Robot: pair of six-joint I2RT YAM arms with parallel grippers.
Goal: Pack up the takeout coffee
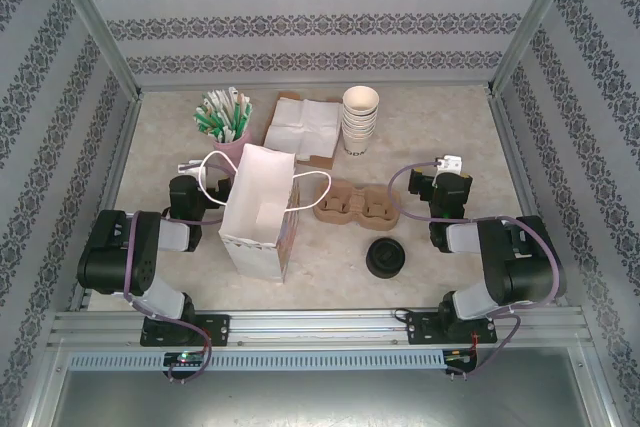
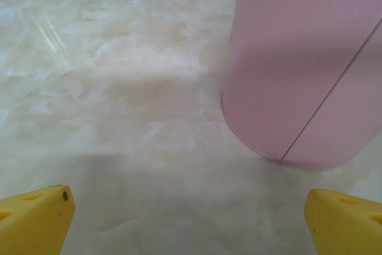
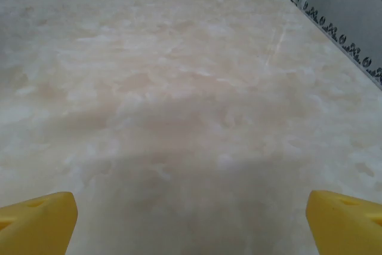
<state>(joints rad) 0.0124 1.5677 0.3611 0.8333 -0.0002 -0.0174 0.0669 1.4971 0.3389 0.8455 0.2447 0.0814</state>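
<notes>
I cannot pick out the takeout coffee with certainty. A round black lid [image 1: 385, 258] sits on the table near the right arm, and from above whatever is under it is hidden. An open white paper bag [image 1: 258, 212] with cord handles stands in front of the left arm. A brown cardboard cup carrier [image 1: 357, 207] lies to its right. My left gripper [image 2: 188, 222] is low over bare table, open, with a pink cup [image 2: 298, 70] just ahead to its right. My right gripper [image 3: 191, 222] is open over bare table, with nothing between its yellow fingers [image 3: 36, 219].
A stack of lidless white cups [image 1: 360, 119] and white napkins [image 1: 303, 125] stand at the back. The pink cup [image 1: 232, 142] holds green-and-white sticks. Patterned walls with metal posts enclose the table on three sides, and a metal rail [image 1: 320, 327] runs along the near edge.
</notes>
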